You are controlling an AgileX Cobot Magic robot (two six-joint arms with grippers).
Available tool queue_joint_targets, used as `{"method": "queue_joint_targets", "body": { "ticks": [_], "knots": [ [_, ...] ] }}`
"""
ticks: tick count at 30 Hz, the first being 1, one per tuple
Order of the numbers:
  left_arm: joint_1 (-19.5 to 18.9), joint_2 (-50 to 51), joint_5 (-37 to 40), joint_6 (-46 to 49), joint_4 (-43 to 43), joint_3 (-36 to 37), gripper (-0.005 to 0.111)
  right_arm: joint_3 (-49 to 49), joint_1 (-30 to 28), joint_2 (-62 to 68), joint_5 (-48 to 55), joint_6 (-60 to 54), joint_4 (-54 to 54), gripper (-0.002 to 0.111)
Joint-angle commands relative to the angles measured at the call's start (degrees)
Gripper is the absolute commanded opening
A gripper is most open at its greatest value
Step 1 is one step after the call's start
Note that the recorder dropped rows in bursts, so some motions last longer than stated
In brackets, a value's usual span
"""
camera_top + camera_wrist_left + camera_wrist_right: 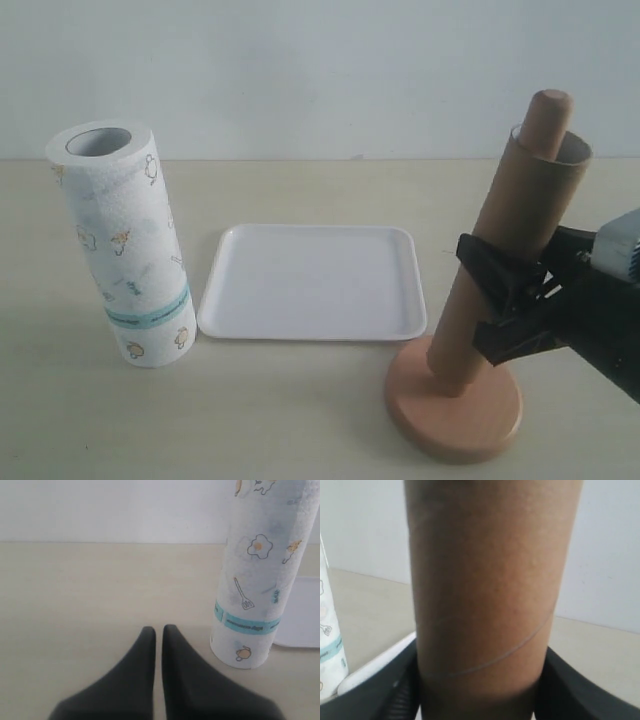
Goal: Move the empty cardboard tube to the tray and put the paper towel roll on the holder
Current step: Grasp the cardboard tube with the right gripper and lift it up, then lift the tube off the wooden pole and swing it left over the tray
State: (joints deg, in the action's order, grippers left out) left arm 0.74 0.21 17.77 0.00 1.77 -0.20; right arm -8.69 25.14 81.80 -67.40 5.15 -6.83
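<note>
Backdrop: plain white wall, matte and uniform, spanning the full width behind the work surface. Table: pale beige top with a faint grain, meeting the wall along a straight horizontal line. Lighting is soft and even; shadows on the tabletop are faint and diffuse.

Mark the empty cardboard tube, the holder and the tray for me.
empty cardboard tube (525, 205): exterior view, upper wall below its open rim.
holder (452, 428): exterior view, front of the round base.
tray (315, 280): exterior view, bare floor.
</note>
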Motion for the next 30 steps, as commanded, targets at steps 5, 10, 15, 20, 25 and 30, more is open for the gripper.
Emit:
{"method": "queue_joint_targets", "body": {
  "ticks": [5, 10, 15, 20, 25, 30],
  "knots": [
    [-0.1, -0.2, -0.1, 0.0, -0.1, 0.2, 0.004, -0.3, 0.0, -9.2, 2.8, 2.3, 0.5, 0.001],
    [-0.1, -0.2, -0.1, 0.0, -0.1, 0.2, 0.004, -1.3, 0.0, -16.6, 12.6, 2.4, 0.3, 0.001],
    [-0.1, -0.2, -0.1, 0.0, -0.1, 0.2, 0.004, -6.0, 0.0, -25.5, 25.0, 5.0, -2.4, 0.001],
    [-0.1, -0.2, -0.1, 0.0, -0.1, 0.2, 0.004, -14.9, 0.0, -32.2, 40.1, 8.2, -5.9, 0.001],
    [-0.1, -0.2, -0.1, 0.0, -0.1, 0.2, 0.004, -26.9, 0.0, -34.8, 52.6, 8.3, -7.2, 0.001],
    [-0.1, -0.2, -0.1, 0.0, -0.1, 0.2, 0.004, -38.9, 0.0, -34.8, 60.8, 8.3, -7.5, 0.001]
  ]
}}
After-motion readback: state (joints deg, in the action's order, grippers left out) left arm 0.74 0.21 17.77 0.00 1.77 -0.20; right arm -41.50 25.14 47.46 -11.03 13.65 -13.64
